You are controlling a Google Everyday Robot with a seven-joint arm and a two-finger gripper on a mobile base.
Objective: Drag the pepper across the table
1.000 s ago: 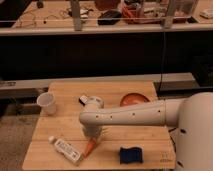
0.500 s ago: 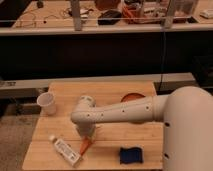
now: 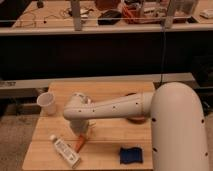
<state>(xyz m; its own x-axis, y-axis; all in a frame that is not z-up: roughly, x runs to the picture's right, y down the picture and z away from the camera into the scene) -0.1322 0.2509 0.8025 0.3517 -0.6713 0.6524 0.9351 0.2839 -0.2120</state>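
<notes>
The pepper (image 3: 80, 143) is a small orange-red piece held in my gripper over the wooden table (image 3: 110, 131), near the front left. My white arm reaches in from the right and bends down over it. My gripper (image 3: 82, 134) hangs from the arm's end directly above the pepper, holding its upper end. The arm's elbow hides none of the gripper.
A white paper cup (image 3: 47, 103) stands at the table's left edge. A white bottle (image 3: 65, 150) lies on its side at the front left, close beside the pepper. A blue sponge (image 3: 131, 155) lies at the front right. A reddish bowl (image 3: 135, 118) is mostly hidden behind the arm.
The arm has swung left and slightly toward the back over the table. The pepper has shifted slightly left along with the gripper. The cup and sponge have stayed put; the bottle has turned slightly.
</notes>
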